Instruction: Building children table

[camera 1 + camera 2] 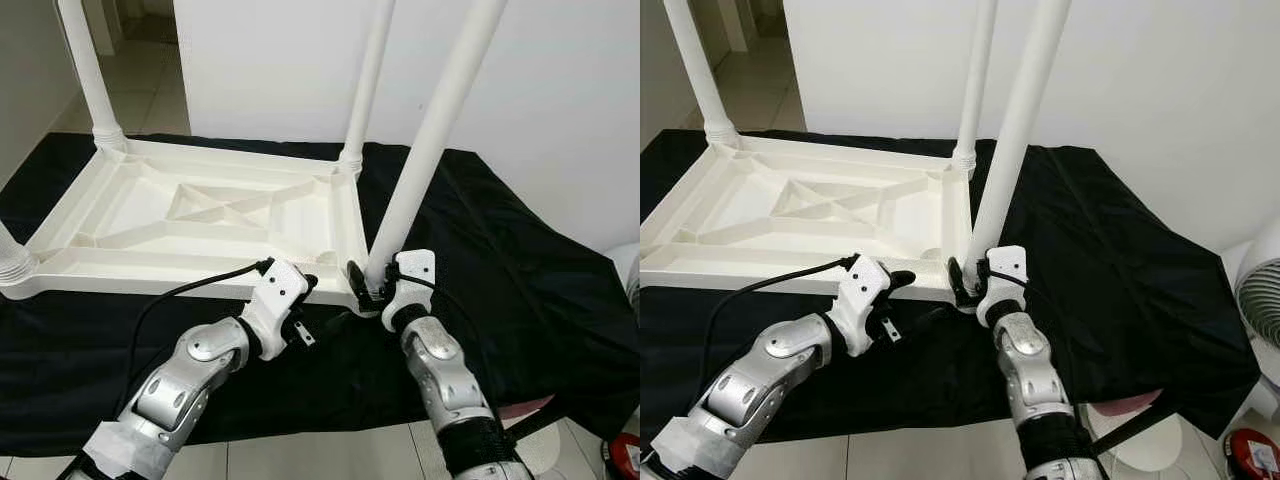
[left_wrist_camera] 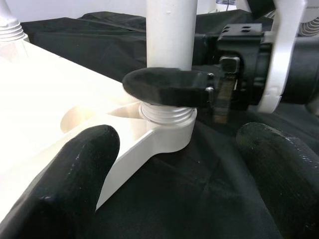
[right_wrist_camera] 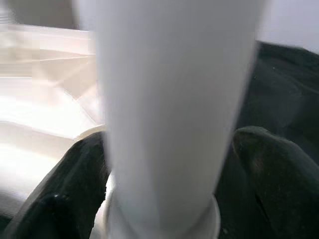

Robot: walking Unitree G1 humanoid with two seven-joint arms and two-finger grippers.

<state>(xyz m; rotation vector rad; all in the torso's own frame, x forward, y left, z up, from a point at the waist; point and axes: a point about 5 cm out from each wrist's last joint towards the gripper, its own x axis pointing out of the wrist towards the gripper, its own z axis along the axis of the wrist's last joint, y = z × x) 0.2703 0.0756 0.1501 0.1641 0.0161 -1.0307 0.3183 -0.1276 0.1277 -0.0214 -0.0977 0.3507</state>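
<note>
Right pincer [image 1: 366, 283] is open around corner leg [image 1: 430, 140] at tabletop [image 1: 150, 215] edge.

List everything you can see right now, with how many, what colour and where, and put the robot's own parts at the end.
Table top: one, white, upside down on the black cloth, ribbed underside facing up.
Table legs: four, white, one standing up at each corner; the near right leg sits in its threaded socket.
Black cloth: one, spread under the table top.
Fan: one, white, at the right edge, partly cut off.
Red object: one, on the floor at lower right, too cut off to identify.
Left gripper: one, black fingers, open, at the table top's near edge.
Right gripper: one, black fingers, around the base of the near right leg.
</note>
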